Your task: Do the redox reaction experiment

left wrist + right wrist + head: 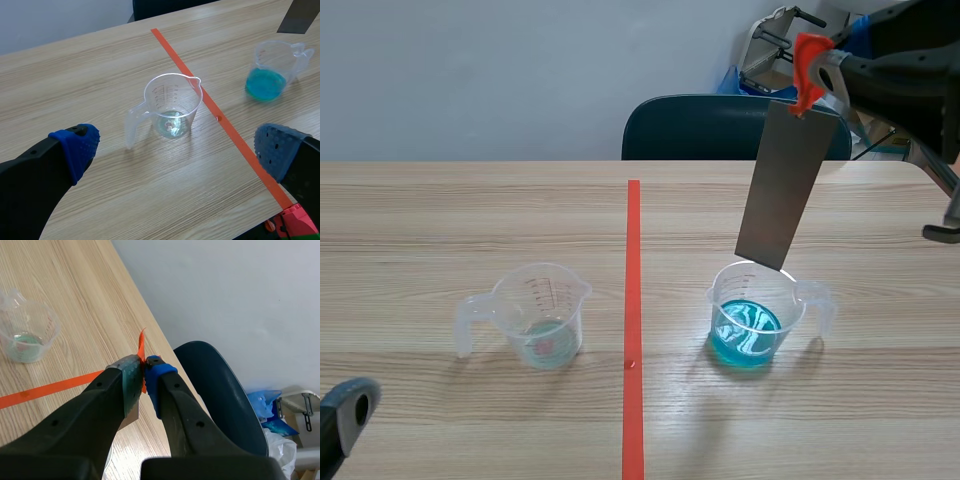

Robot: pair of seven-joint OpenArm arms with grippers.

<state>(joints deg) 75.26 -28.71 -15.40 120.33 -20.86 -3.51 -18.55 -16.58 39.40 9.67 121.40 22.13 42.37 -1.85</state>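
Left claw (176,148) low, spread wide; right claw (145,371) raised, clamping metal strip (783,185).

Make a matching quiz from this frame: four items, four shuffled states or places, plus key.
Items
1. metal strip
2. blue-liquid cup
3. near-empty cup
4. left gripper

States or places
A. open, holding nothing
B. right of the tape line, below the strip's lower end
C. pinched at its top by the right gripper, hanging clear of the liquid
D. left of the tape line, nothing above it

Pairs: 1-C, 2-B, 3-D, 4-A
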